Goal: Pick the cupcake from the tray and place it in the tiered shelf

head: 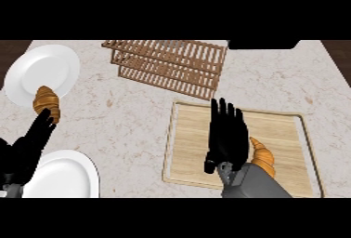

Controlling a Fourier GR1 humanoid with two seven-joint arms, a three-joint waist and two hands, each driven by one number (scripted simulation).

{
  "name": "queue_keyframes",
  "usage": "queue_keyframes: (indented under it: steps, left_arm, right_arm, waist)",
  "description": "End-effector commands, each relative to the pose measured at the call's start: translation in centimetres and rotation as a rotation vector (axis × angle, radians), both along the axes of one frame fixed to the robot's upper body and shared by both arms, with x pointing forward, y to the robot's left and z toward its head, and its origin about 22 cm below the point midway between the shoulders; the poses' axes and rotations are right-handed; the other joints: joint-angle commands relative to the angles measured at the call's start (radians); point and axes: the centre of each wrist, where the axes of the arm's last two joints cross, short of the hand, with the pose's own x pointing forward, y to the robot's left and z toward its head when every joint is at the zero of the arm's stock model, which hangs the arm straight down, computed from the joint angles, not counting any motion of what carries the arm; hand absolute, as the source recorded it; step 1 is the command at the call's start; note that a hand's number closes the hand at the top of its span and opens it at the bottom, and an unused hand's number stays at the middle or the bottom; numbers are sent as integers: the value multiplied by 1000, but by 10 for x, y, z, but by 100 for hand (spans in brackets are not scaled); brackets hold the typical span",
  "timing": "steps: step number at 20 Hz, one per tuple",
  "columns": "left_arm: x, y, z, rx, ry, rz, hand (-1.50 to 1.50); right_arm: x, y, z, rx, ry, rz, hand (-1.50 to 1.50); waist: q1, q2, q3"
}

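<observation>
Right hand [226, 139] hovers flat over the wooden tray [288, 122], fingers straight, together, pointing to 12 o'clock and holding nothing. No cupcake shows; the only pastry visible on the tray is a croissant [264, 158] at the hand's 4 o'clock, long axis 11 to 5, beside the wrist. Tiered shelf [171, 65] lies towards 11 o'clock. Left hand [31, 144] rests open at the left edge, well apart

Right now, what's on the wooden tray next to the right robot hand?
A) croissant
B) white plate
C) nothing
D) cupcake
A: a golden croissant lies on the wooden tray, partly hidden beside the open right robot hand; no cupcake shows there.
</observation>
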Motion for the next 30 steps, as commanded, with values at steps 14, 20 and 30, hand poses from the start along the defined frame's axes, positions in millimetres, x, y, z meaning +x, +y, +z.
queue_keyframes:
  steps: [14, 20, 30]
  left_arm:
    - [-2, 12, -2, -19, -3, -14, 0]
    - [-9, -6, -3, -1, -17, -24, 0]
    - [13, 1, 12, -5, -18, -22, 0]
  right_arm:
    - [20, -28, 3, -220, 187, -162, -150]
    - [21, -42, 2, -184, 174, -144, -150]
    - [41, -48, -31, -158, 200, -137, -150]
  waist:
    - [17, 9, 3]
    - [21, 8, 4]
    - [23, 10, 4]
